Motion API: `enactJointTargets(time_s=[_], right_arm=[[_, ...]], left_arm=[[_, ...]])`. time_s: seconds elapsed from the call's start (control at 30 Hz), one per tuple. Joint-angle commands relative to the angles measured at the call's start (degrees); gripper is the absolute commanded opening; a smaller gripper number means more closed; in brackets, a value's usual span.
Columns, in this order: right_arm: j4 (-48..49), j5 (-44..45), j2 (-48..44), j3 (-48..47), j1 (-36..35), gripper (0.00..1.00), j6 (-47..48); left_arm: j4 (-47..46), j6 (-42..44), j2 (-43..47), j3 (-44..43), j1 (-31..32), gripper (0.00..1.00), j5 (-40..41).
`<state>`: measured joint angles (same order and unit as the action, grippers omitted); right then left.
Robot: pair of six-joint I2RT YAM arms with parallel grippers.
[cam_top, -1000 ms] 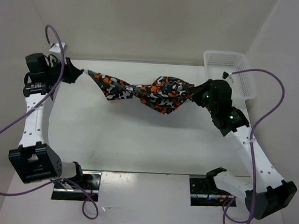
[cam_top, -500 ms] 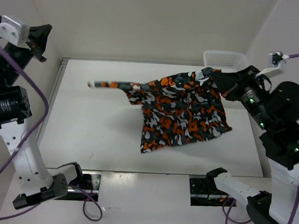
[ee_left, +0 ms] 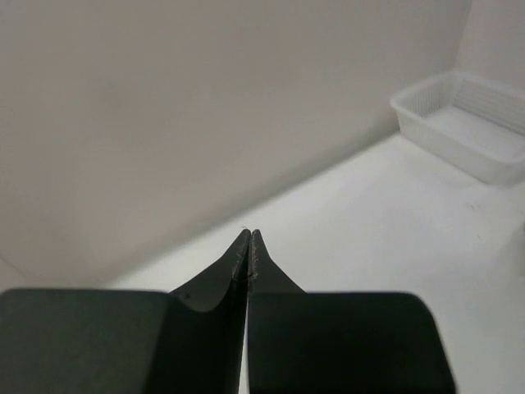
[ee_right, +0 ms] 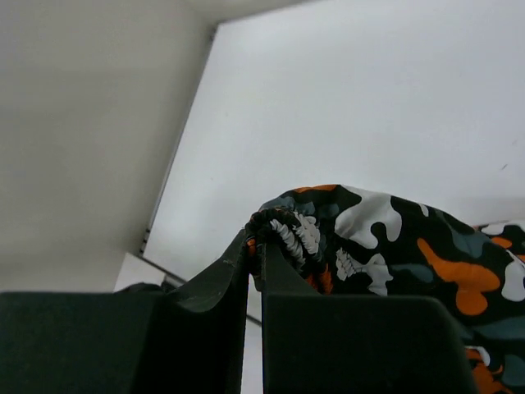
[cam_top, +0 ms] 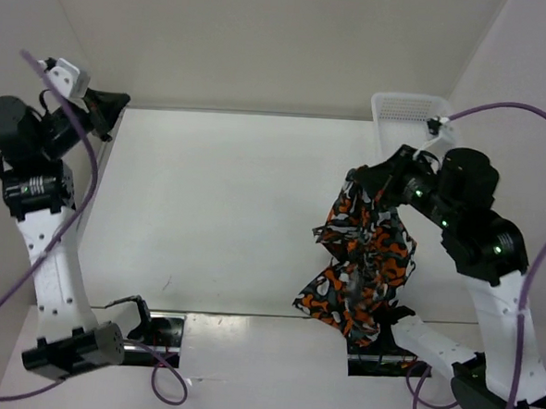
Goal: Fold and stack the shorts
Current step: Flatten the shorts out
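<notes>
On the overhead camera I see the shorts (cam_top: 362,266) hanging in a crumpled bunch from my right gripper (cam_top: 355,179). They are over the right side of the table (cam_top: 218,201), toward its near edge. The cloth drapes from the pinch point down in front of the right arm's base. Its lowest fold may be brushing the table edge, but from above I cannot tell.

On the right wrist camera the two fingers are clamped onto a gathered, elastic-looking strip of the cloth. The orange, grey, black and white print spills off to the right of them.

My left gripper (ee_left: 248,238) is raised high at the far left corner, well apart from the shorts. Its wrist view shows the fingertips pressed together tip to tip, holding no cloth.

The white mesh basket (cam_top: 404,109) sits at the far right corner of the table, just behind the right gripper.
</notes>
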<state>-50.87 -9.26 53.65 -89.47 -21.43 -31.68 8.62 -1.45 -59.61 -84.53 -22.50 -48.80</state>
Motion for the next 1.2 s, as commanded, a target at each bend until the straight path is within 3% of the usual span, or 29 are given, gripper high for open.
enactJointTargets(time_s=[0.0, 0.13, 0.43, 0.63, 0.7, 0.8, 0.93, 1.07, 1.1, 1.17], right_arm=[[7.8, -5.2, 3.5, 2.7, 0.2, 0.0, -0.6], [11.6, -5.8, 11.2, -0.5, -0.3, 0.0, 0.7], [12.2, -2.3, 32.1, -34.0, -11.3, 0.0, 3.2], [7.5, -2.3, 37.3, -47.4, -16.8, 0.0, 4.3], [9.2, -2.3, 34.6, -43.4, -16.8, 0.0, 4.3], [15.1, -1.6, 25.2, -27.6, -16.8, 0.0, 2.9], [14.1, 3.5, 14.5, -3.5, -16.8, 0.0, -0.5], [20.2, -0.4, 5.8, 16.1, -13.7, 0.0, -9.2], [21.2, -0.4, 5.8, 22.3, -13.7, 0.0, -10.2], [23.6, -0.4, 5.8, 27.9, -13.7, 0.0, -12.0]], left_arm=[[5.5, 1.5, -3.3, 2.6, 0.2, 0.0, -2.9], [8.8, 1.5, -7.4, 1.2, 0.2, 0.0, -3.4], [15.4, 1.5, -13.2, -7.5, 0.2, 0.0, -1.5], [18.1, 1.5, -15.9, -11.6, -0.9, 0.0, -2.0], [18.1, 1.5, -15.9, -11.6, -0.9, 0.01, -2.0], [17.0, 1.5, -15.9, -9.4, -0.9, 0.02, -2.0], [17.0, 1.5, -15.4, -6.2, -0.9, 0.08, -2.0], [17.0, 1.5, -13.4, 2.2, 0.3, 0.34, -2.0], [17.0, 1.5, -12.3, 7.6, 1.1, 0.42, -0.8], [17.5, 1.5, -10.9, 13.7, 2.5, 0.48, 0.5]])
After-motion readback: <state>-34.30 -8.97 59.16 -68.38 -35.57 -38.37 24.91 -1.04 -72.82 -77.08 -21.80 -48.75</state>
